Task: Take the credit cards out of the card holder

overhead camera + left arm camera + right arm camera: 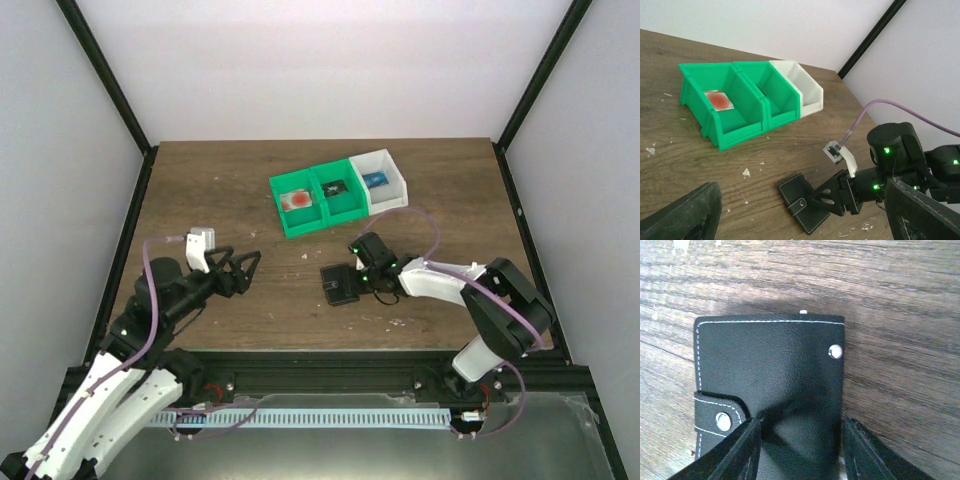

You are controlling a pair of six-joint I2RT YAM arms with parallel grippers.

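Right wrist view: the holder lies closed and flat on the table, its snap tab seemingly fastened and no cards showing. My right gripper is closing over its near end, and the cover lies flat between the fingers. I judge it soft, light, thin and apt to slide. The tab edge looks like the place to lift. My left gripper hangs wide open, well apart.

Card holder bottom behind right claw
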